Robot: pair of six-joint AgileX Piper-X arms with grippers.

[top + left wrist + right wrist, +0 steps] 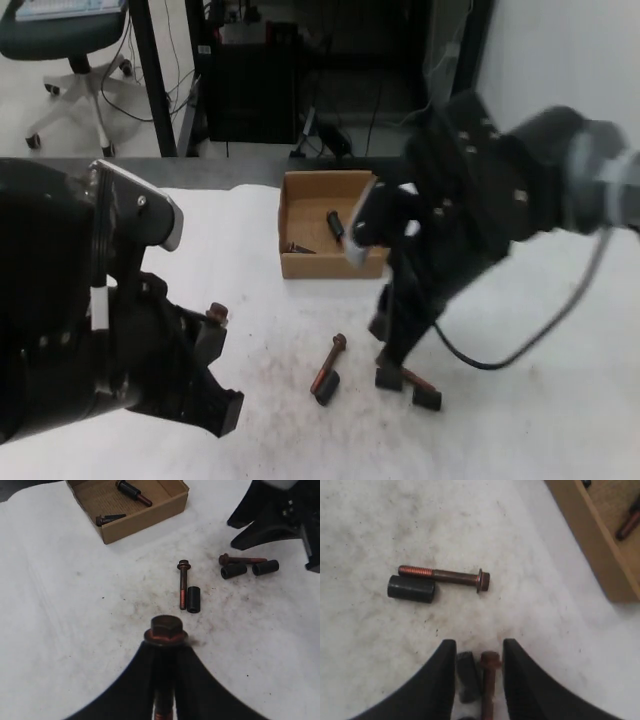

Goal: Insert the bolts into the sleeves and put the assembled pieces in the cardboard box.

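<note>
Clamps a bolt (165,630) in the closed left gripper (165,647) above the desk (75,630). Holds the right gripper (479,652) open astride a sleeve (467,675) and second bolt (489,680) lying on the desk. Near the box (145,517), spare bolt (183,582) beside spare sleeve (193,599).

You can read no words, numbers or signs here. The cardboard box (320,265) has plain brown walls, and the bolts (183,582) and sleeves (193,599) carry no print you can make out.
</note>
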